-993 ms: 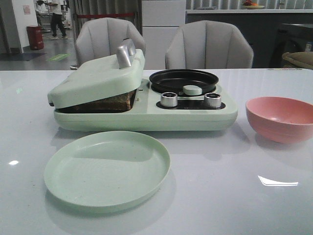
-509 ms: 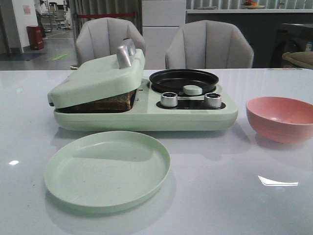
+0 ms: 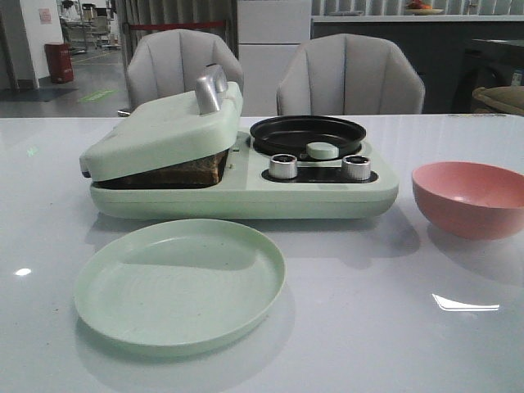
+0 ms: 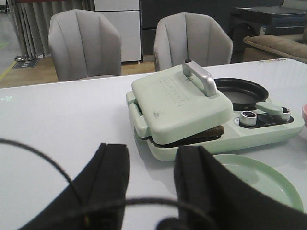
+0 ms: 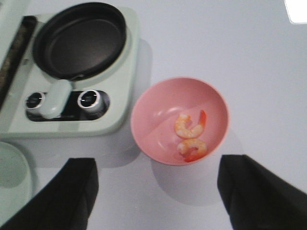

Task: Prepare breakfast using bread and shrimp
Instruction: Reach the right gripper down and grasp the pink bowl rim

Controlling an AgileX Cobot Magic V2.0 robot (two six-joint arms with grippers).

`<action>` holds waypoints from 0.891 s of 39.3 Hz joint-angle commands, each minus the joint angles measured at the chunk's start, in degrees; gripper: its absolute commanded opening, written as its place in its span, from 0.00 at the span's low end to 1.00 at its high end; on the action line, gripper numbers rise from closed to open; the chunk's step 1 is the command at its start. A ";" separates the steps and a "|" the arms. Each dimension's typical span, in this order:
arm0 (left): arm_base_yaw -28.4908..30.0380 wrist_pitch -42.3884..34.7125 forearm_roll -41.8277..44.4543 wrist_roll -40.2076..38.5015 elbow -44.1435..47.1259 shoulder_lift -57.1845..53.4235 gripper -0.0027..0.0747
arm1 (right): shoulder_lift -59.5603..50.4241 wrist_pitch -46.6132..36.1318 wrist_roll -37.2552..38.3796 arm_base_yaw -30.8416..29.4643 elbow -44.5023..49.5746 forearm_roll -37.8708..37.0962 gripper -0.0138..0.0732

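A: Where is the bread?

B: The dark brown crusted bread (image 3: 168, 170) lies inside the pale green breakfast machine (image 3: 246, 196), under its tilted pale green lid (image 3: 160, 135). The lid has a silver metal handle (image 3: 210, 88) and rests on the bread, so it is not fully down. Only a dark edge shows, so I cannot tell how many slices there are.

A: And the shrimp?

B: In the right wrist view, two small curved orange-pink shrimp (image 5: 190, 136) lie in the round pink bowl (image 5: 211, 100), touching each other near its middle. The bowl stands on the glossy white table (image 3: 368, 327), just beside the machine's end with the round black frying pan (image 3: 307, 133) and two silver knobs (image 3: 283, 166).

A: What about the grippers?

B: The right gripper (image 5: 153, 196) hangs above the bowl, its two black fingers (image 5: 254, 191) spread wide with nothing between them. The left gripper (image 4: 151, 187) is well above the table, facing the machine, its fingers (image 4: 108, 177) also apart and empty.

A: Anything else?

B: A round pale green plate (image 3: 180, 282) lies in front of the machine, close to it
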 commanded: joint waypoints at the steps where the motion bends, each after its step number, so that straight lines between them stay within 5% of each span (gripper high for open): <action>1: -0.28 -4.84 -0.93 -0.50 -1.50 0.64 0.44 | 4.08 -2.59 -0.37 -3.21 -2.97 0.54 0.86; 10: -0.28 -4.84 -0.93 -0.50 -1.50 0.64 0.44 | 16.72 -3.26 -1.35 -9.54 -4.36 1.59 0.86; 35: -0.28 -4.84 -0.93 -0.50 -1.50 0.64 0.44 | 40.12 -1.96 -7.31 -9.42 -18.83 6.50 0.86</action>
